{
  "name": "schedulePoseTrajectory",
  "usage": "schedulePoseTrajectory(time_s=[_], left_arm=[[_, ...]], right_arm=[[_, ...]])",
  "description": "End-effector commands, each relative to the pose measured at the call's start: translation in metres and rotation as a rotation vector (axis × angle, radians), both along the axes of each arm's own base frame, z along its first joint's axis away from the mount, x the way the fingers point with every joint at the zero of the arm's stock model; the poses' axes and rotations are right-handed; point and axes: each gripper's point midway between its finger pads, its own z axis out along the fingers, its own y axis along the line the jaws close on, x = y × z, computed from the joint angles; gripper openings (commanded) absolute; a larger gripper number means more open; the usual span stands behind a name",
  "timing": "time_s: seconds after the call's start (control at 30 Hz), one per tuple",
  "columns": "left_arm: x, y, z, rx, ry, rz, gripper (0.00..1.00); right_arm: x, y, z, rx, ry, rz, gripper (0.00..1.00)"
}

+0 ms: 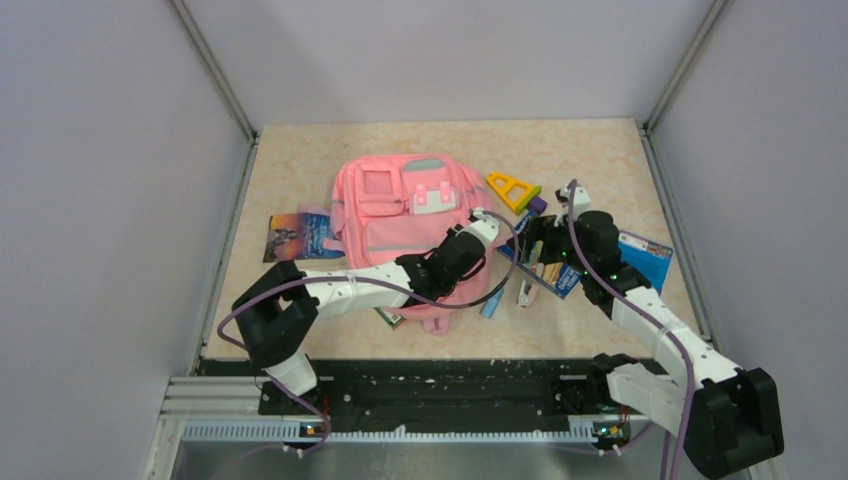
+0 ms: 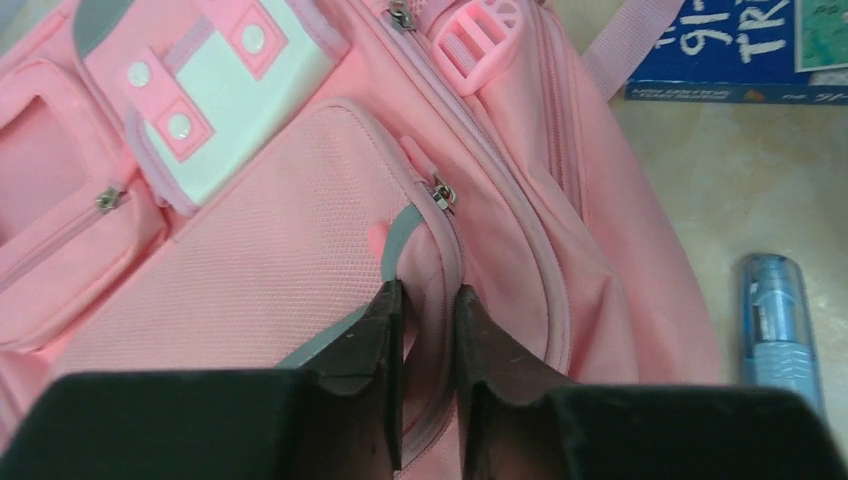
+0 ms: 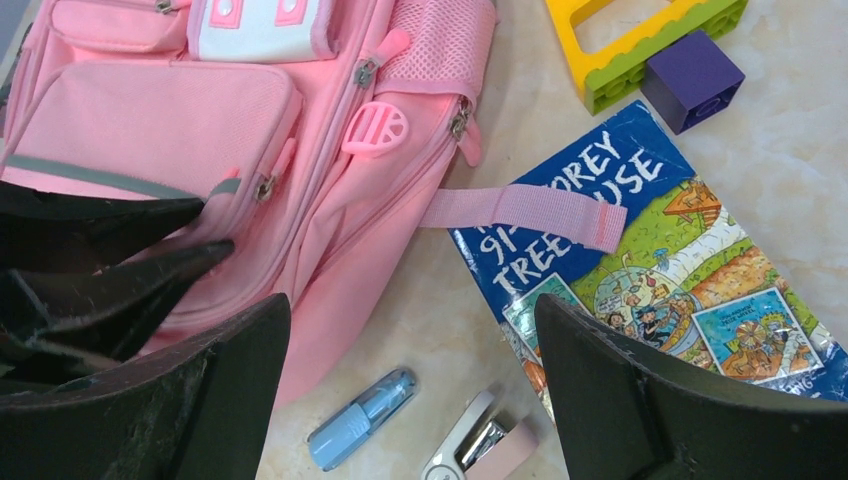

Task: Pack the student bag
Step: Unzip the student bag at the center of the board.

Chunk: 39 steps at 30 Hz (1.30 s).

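The student bag (image 1: 400, 215), big and pink with a white-pink patch, lies front up in the middle of the table. My left gripper (image 1: 470, 245) rests on its lower right side. In the left wrist view this gripper (image 2: 430, 295) is closing on a fold of the bag (image 2: 250, 250) at the zipper edge of the front pocket, just below the metal zipper pull (image 2: 442, 195). My right gripper (image 1: 540, 262) hovers to the right of the bag. Seen from its own wrist, it (image 3: 412, 300) stands wide open, holding nothing, above a blue pen (image 3: 362, 418) and a stapler (image 3: 480, 445).
A blue storybook (image 3: 650, 270) lies right of the bag under a loose pink strap (image 3: 520, 210). A yellow-green frame block (image 3: 640, 40) and a purple block (image 3: 692, 78) sit behind it. Another book (image 1: 300, 237) lies left of the bag, and a blue one (image 1: 645, 258) at far right.
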Motion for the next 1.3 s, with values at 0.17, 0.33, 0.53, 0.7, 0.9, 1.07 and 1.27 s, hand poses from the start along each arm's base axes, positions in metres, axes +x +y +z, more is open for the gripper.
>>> schedulePoseTrajectory(time_s=[0.17, 0.33, 0.53, 0.7, 0.9, 1.07, 1.27], left_arm=[[0.000, 0.037, 0.089, -0.216, -0.157, 0.086, 0.00], [-0.011, 0.062, 0.116, -0.326, -0.071, 0.084, 0.00], [-0.010, 0.101, 0.127, -0.439, 0.096, 0.154, 0.00], [-0.012, 0.117, 0.142, -0.491, 0.110, 0.140, 0.00], [-0.013, 0.115, 0.144, -0.526, 0.095, 0.045, 0.00], [-0.018, 0.117, 0.153, -0.498, 0.033, -0.030, 0.00], [-0.026, 0.125, 0.146, -0.486, 0.006, -0.043, 0.00]], right_arm=[[-0.014, 0.031, 0.018, 0.056, -0.086, 0.235, 0.88], [-0.028, 0.053, 0.026, 0.130, -0.101, 0.382, 0.85], [-0.044, 0.071, 0.037, 0.193, -0.125, 0.449, 0.79], [-0.042, 0.079, 0.028, 0.204, -0.110, 0.416, 0.74], [-0.027, 0.093, 0.010, 0.167, -0.085, 0.364, 0.59], [-0.009, 0.099, 0.006, 0.159, -0.129, 0.351, 0.54], [0.005, 0.112, -0.014, 0.082, -0.135, 0.394, 0.53]])
